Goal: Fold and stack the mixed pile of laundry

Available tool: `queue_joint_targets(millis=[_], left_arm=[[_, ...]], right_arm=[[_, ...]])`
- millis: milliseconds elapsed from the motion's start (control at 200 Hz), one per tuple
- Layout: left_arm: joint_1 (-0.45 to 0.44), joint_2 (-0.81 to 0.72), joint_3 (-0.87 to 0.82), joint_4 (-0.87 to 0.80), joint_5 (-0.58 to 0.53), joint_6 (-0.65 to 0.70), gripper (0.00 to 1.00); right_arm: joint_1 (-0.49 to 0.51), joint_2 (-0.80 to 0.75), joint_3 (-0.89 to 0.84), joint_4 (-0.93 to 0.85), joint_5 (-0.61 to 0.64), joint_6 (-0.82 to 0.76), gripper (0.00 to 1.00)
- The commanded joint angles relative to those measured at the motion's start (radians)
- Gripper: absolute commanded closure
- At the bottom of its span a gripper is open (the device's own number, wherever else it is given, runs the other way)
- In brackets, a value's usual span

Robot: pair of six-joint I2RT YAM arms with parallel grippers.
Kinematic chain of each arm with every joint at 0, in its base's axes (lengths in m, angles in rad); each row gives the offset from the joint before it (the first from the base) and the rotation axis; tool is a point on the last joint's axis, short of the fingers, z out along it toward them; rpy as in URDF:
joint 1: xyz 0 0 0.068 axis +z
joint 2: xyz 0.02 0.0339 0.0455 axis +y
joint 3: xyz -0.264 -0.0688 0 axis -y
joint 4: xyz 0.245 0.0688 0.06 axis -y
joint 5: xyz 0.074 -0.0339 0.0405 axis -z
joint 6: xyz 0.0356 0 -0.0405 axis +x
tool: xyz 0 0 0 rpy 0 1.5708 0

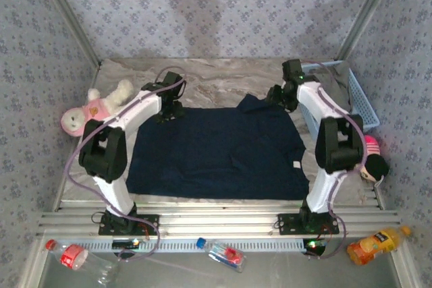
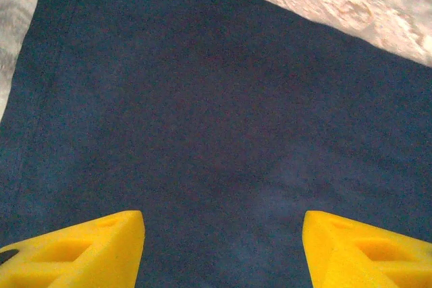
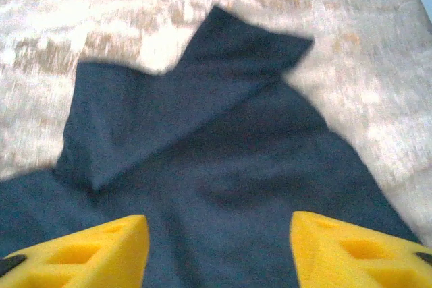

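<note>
Large dark navy cloth garment (image 1: 216, 153) lies spread flat on the marbled desk (image 1: 223, 75).
Left jaws stand open above its far left corner, right jaws open above its folded-over far right corner.

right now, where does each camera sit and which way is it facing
top external: above and behind the arm bases, looking down on the table, the navy shirt, left arm and right arm.
left wrist: on the left arm, facing down at flat shirt cloth; left gripper open at bottom.
right wrist: on the right arm, facing down at the shirt's folded flap; right gripper open at bottom.
shared: both wrist views show shirt on table.
</note>
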Motion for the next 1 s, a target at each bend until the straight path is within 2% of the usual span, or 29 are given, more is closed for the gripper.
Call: queue_joint_targets(millis=[0,100,260,490,520,665,754,924,969,994], left_arm=[[0.021,0.042,0.042,0.007,0.002,0.057,0.36],[0.039,0.063,0.031,-0.003,0.021,0.064,0.36],[0.057,0.060,-0.001,-0.015,0.040,0.055,0.36],[0.059,0.008,-0.066,-0.027,0.046,0.017,0.36],[0.059,0.005,-0.073,-0.028,0.047,0.014,0.36],[0.064,0.007,-0.081,-0.045,0.045,0.013,0.36],[0.066,0.014,-0.079,-0.047,0.044,0.012,0.36],[0.074,0.034,-0.055,-0.058,0.031,0.021,0.36],[0.079,0.037,-0.050,-0.061,0.026,0.024,0.36],[0.082,0.037,-0.046,-0.065,0.023,0.028,0.36]], right_arm=[[-0.015,0.155,0.180,-0.033,0.036,-0.033,0.49],[-0.020,0.296,0.360,-0.079,0.045,-0.049,0.53],[-0.018,0.472,0.572,-0.155,0.053,-0.052,0.54],[-0.002,0.583,0.652,-0.196,0.022,-0.065,0.54],[0.001,0.587,0.652,-0.195,0.015,-0.070,0.57],[0.000,0.600,0.664,-0.198,-0.040,-0.077,0.87],[0.000,0.592,0.677,-0.204,-0.037,-0.092,1.00],[-0.010,0.543,0.713,-0.231,-0.003,-0.114,1.00],[-0.006,0.531,0.729,-0.244,0.014,-0.121,0.81],[-0.005,0.523,0.732,-0.243,0.026,-0.130,0.68]])
